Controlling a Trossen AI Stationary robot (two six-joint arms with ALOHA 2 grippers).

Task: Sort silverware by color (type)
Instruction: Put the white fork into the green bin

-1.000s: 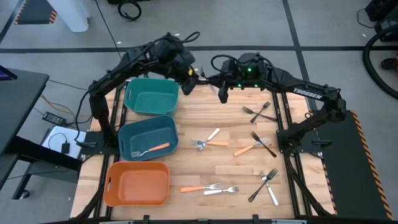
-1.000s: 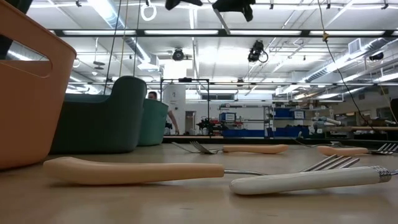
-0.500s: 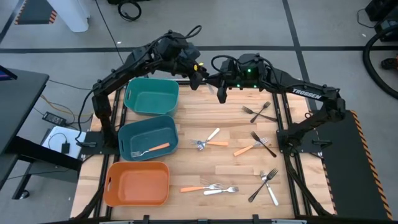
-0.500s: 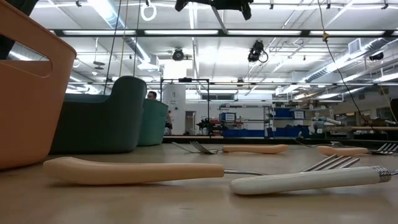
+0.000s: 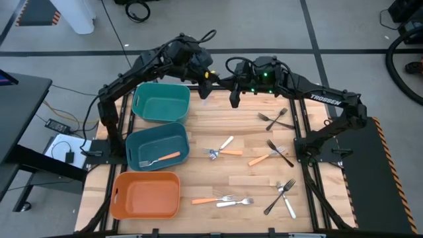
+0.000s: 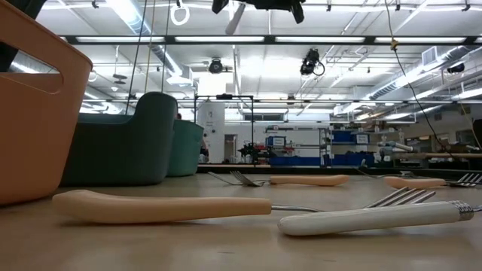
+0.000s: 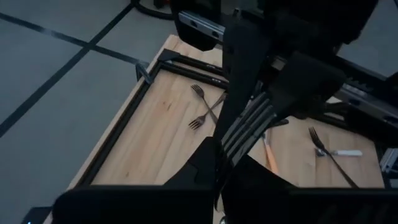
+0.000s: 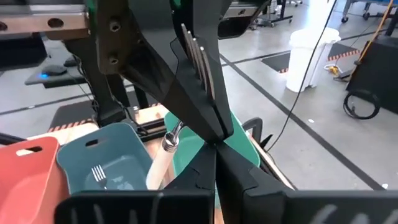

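High over the table's far middle, my left gripper [image 5: 207,78] is shut on a white-handled fork [image 8: 163,155]. Its tines [image 7: 249,124] stick out past the left fingers. My right gripper [image 5: 233,100] is shut and sits right at the tines' far end. More silverware lies flat on the wood: orange-handled, white-handled and black forks [image 5: 221,151] [image 5: 277,120] [image 5: 225,199]. One orange-handled fork [image 5: 162,158] lies in the middle bin [image 5: 156,135]. My left gripper pinches the fork between its two fingers just behind the tines [image 7: 231,148], which point out toward the right gripper. The white handle [image 6: 235,19] hangs slanting below the fingers, clear of the table. My right gripper's shut fingers [image 8: 214,146] are close to the fork; whether they touch it I cannot tell.
Three bins stand in a row along the table's left side: a teal one [image 5: 160,89] farthest, a darker blue one in the middle, an orange one [image 5: 145,205] nearest. Loose forks are scattered over the right and near parts of the table [image 5: 284,196] [image 5: 271,155].
My left gripper has moved in toward the right gripper and shut on the fork. The fork has swung, and its white handle now hangs slanting at the top of the low view, where it slanted the other way before.
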